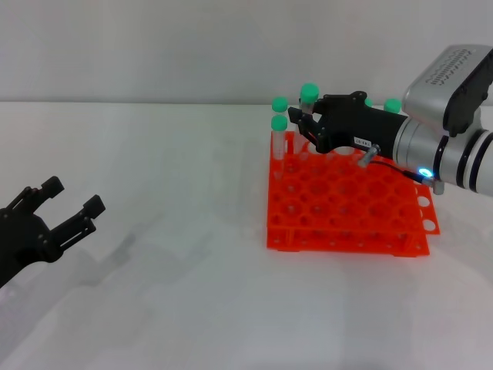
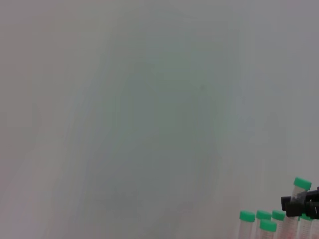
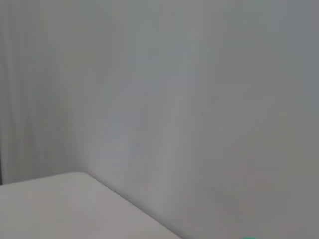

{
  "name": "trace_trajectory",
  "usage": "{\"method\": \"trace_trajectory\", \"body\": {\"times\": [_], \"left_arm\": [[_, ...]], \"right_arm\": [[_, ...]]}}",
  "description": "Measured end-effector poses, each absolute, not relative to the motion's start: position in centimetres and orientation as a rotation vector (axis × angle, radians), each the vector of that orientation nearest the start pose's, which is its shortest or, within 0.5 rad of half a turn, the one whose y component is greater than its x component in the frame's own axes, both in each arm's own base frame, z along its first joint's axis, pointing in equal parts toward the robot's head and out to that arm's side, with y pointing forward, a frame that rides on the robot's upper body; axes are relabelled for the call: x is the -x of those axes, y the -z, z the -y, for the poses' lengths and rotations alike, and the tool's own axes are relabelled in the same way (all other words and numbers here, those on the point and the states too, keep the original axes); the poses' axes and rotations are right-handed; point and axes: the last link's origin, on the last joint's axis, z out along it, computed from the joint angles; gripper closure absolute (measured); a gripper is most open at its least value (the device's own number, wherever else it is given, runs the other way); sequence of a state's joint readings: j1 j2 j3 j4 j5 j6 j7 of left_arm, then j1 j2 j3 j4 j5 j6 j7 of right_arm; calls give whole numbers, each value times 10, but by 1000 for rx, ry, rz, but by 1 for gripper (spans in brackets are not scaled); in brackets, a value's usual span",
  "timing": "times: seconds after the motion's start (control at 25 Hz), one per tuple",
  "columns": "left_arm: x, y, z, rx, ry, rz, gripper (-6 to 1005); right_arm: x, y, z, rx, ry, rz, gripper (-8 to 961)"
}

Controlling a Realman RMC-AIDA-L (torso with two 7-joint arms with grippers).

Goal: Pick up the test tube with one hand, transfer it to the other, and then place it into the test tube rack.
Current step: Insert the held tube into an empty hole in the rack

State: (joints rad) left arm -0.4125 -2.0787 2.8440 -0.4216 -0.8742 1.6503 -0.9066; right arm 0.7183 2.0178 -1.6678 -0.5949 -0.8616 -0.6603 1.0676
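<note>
My right gripper [image 1: 302, 117], with the blue light, is shut on a test tube [image 1: 309, 94] just below its green cap. It holds the tube upright over the back left part of the orange-red rack [image 1: 339, 202], with the cap higher than the neighbouring caps. The tube's lower part shows below the fingers. The left wrist view shows the same tube [image 2: 301, 185] in the right gripper's black fingers [image 2: 298, 201]. My left gripper [image 1: 73, 196] is open and empty, low at the left and far from the rack.
Other green-capped tubes stand in the rack's back row [image 1: 279, 122], [image 1: 393, 105], and they show in the left wrist view [image 2: 247, 217]. White table all around, pale wall behind. The right wrist view shows only the wall and a table edge.
</note>
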Motion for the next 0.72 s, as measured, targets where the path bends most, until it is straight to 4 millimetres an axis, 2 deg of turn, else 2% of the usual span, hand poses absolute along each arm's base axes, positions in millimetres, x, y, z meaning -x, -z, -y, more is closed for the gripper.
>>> {"method": "trace_trajectory", "body": {"times": [0.72], "left_arm": [[347,-34,-278,2022,931,656,106]], "right_arm": [[-171,54,-433,2362,-595,-375,726]]}}
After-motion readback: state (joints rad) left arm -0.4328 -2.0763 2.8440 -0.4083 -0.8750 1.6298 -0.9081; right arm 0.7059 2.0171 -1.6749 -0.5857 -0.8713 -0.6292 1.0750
